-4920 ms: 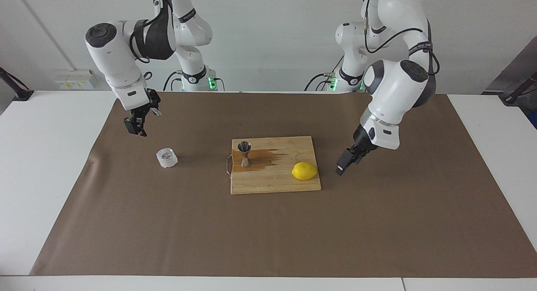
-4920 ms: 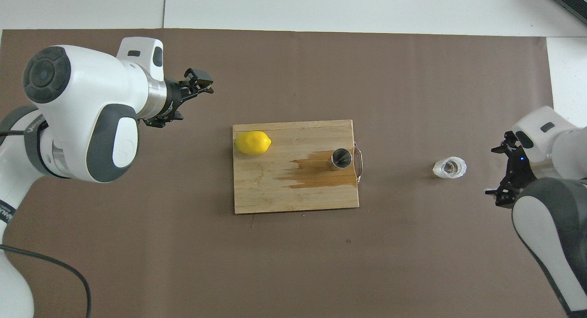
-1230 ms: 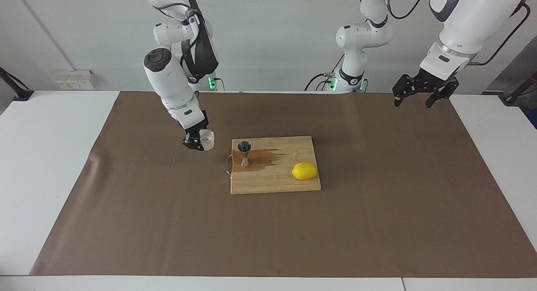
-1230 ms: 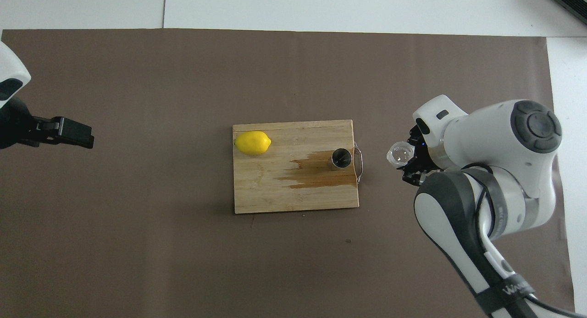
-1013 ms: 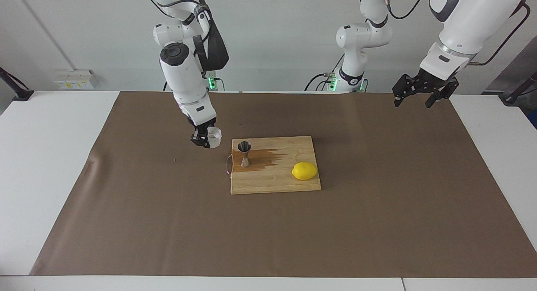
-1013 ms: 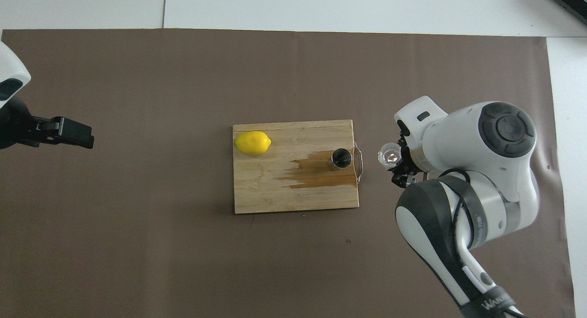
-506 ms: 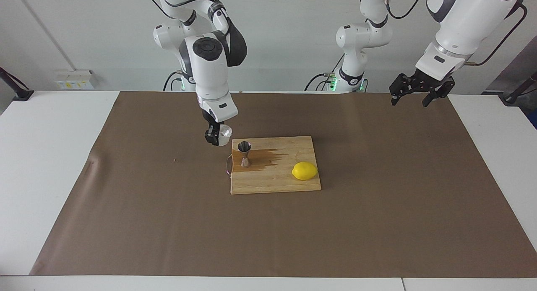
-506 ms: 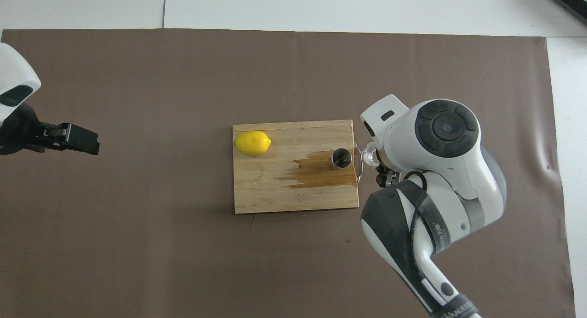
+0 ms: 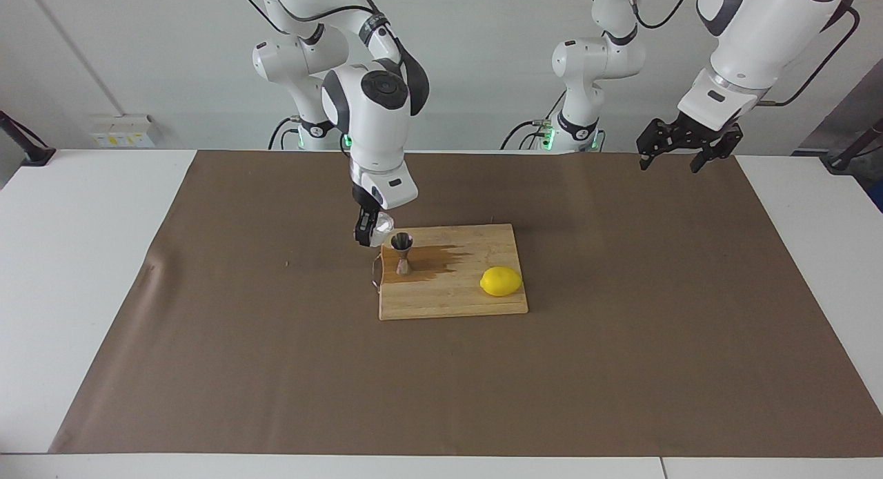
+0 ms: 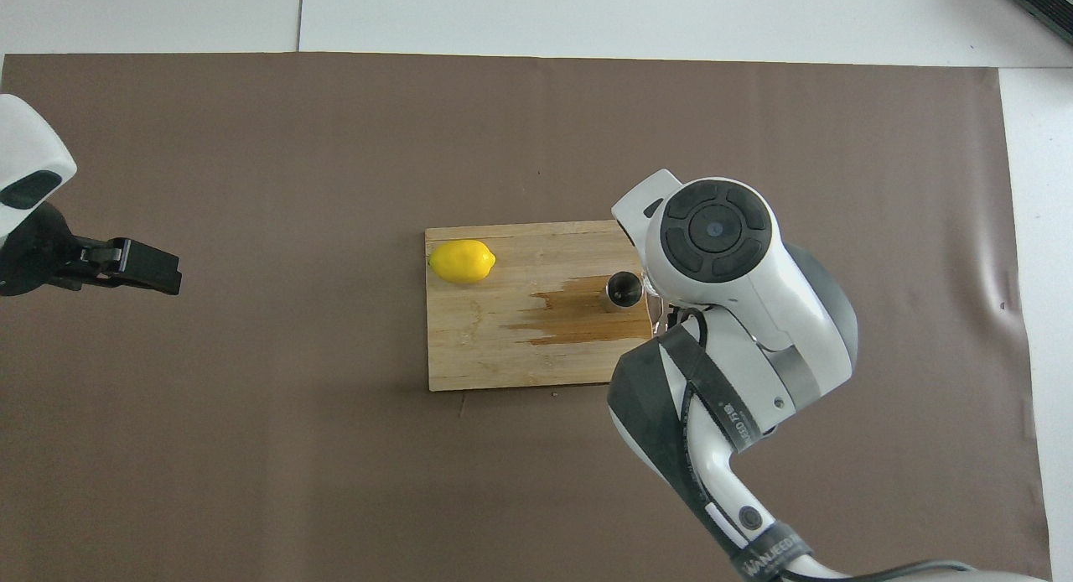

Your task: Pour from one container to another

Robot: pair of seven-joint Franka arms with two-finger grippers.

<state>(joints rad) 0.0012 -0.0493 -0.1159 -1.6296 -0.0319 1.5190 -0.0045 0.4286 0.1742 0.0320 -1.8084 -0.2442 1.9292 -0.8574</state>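
Glass cup beside jigger

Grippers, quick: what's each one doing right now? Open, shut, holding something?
Right gripper: shut on the glass cup, up beside the jigger.
Left gripper: open, empty, waiting up over the paper at its own end.

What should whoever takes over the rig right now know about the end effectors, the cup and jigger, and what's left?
Right end effector: shut on the glass cup, held in the air right beside the jigger's mouth.
Left end effector: open, empty, waiting high over the left arm's end of the table.
Jigger: upright on the cutting board, on a dark wet stain; lemon at the board's other end.
Done: cup picked up and brought to the jigger.
Left: tip the cup into the jigger, then set it down.
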